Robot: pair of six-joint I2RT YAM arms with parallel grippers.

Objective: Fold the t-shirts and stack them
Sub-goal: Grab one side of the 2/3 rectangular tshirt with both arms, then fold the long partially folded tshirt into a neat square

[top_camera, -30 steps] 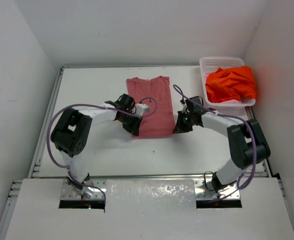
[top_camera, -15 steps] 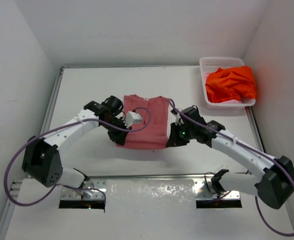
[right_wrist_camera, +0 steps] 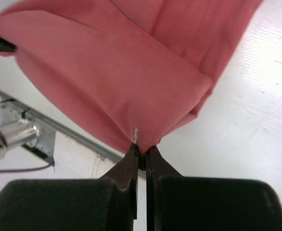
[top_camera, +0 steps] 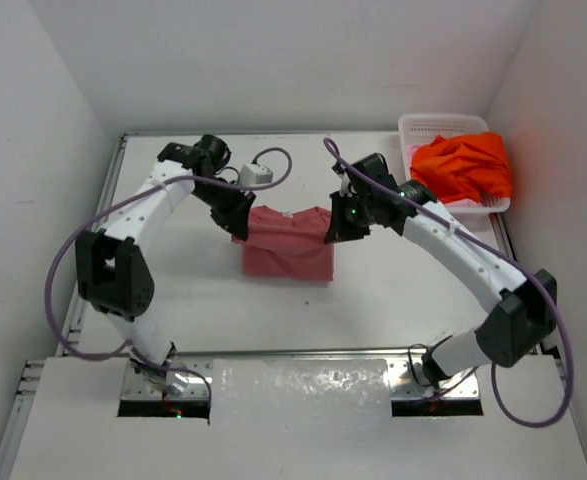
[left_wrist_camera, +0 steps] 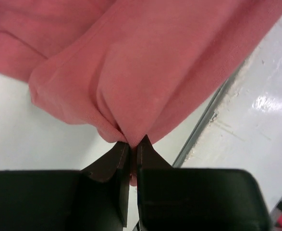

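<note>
The dusty rose-red t-shirt (top_camera: 288, 248) lies doubled over at the middle of the table, its far part flat and its near edge lifted. My left gripper (top_camera: 239, 229) is shut on that edge's left corner, the cloth (left_wrist_camera: 145, 72) bunching out of the fingertips. My right gripper (top_camera: 330, 232) is shut on the right corner, with cloth (right_wrist_camera: 131, 77) hanging from its tips. A bright orange t-shirt (top_camera: 463, 167) is heaped in the basket. A sliver of light pink cloth (top_camera: 420, 199) shows under it.
The white perforated basket (top_camera: 436, 128) stands at the back right corner against the wall. White walls close in the table on the left, back and right. A metal rail (top_camera: 303, 352) runs along the near edge by the arm bases.
Both grippers have carried the shirt's near edge up and toward the back of the table, folding the shirt over itself. The visible shirt is now shorter. The arms have risen higher.
</note>
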